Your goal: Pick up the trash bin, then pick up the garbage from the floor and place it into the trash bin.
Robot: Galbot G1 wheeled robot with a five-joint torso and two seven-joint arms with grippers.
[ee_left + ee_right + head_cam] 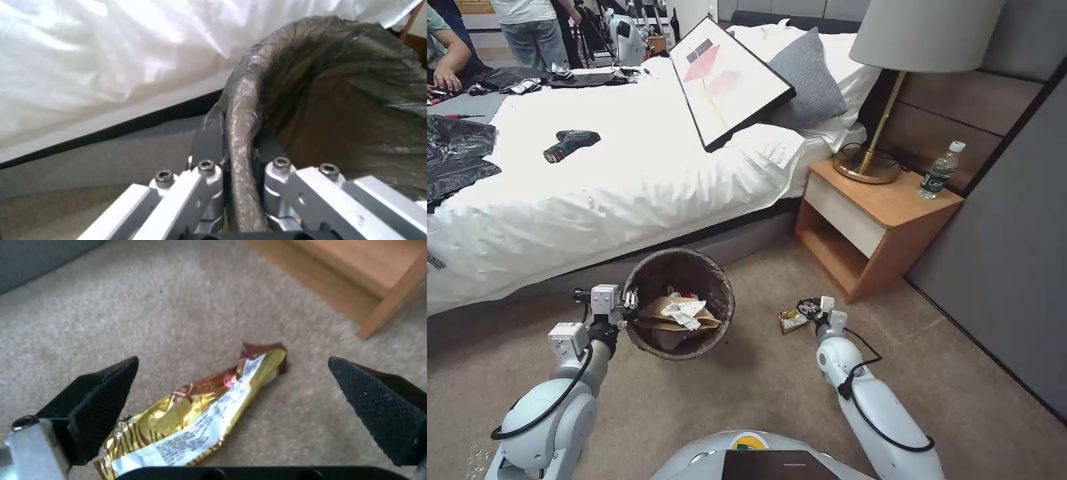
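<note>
My left gripper [630, 308] is shut on the rim of the trash bin [680, 303], which hangs tilted above the carpet beside the bed. Its dark bag liner [338, 86] folds over the rim, and the fingers [209, 150] clamp that rim from both sides. Inside the bin lie a crumpled brown paper bag [660, 317] and a white tissue [684, 312]. My right gripper [810, 310] hovers open just above a yellow snack wrapper [792, 321] on the floor. In the right wrist view the garbage wrapper [200, 413] lies between the two black fingertips [106, 386], untouched.
A bed with a white sheet [594, 180] runs along the far side, carrying a drill [570, 145] and a framed picture [727, 80]. A wooden nightstand [874, 220] with a lamp [887, 100] and a bottle [940, 170] stands right of the wrapper. A grey wall [1014, 253] closes the right.
</note>
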